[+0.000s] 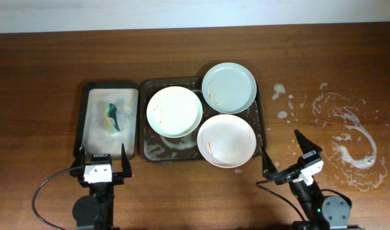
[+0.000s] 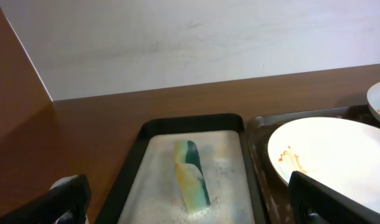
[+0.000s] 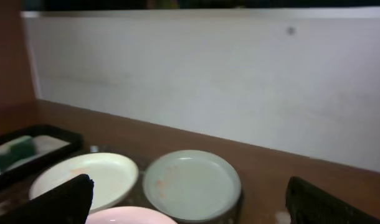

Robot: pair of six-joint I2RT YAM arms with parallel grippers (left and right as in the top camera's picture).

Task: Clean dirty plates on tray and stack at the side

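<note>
Three dirty plates lie on the dark brown tray (image 1: 146,151) with white suds. A white plate (image 1: 174,111) is at the left, a pale blue-green plate (image 1: 229,87) at the back right, and a pale pink plate (image 1: 226,140) at the front right overhanging the rim. All show reddish-orange smears. My left gripper (image 1: 101,160) is open and empty in front of the smaller black tray. My right gripper (image 1: 286,155) is open and empty, right of the front plate. The left plate (image 2: 330,158) shows in the left wrist view, and the blue-green plate (image 3: 191,185) in the right wrist view.
A smaller black tray (image 1: 87,96) with pale sudsy lining holds a yellow-green sponge (image 1: 111,117), also seen in the left wrist view (image 2: 192,174). White suds (image 1: 348,137) spread over the wooden table at the right. A white wall runs along the back.
</note>
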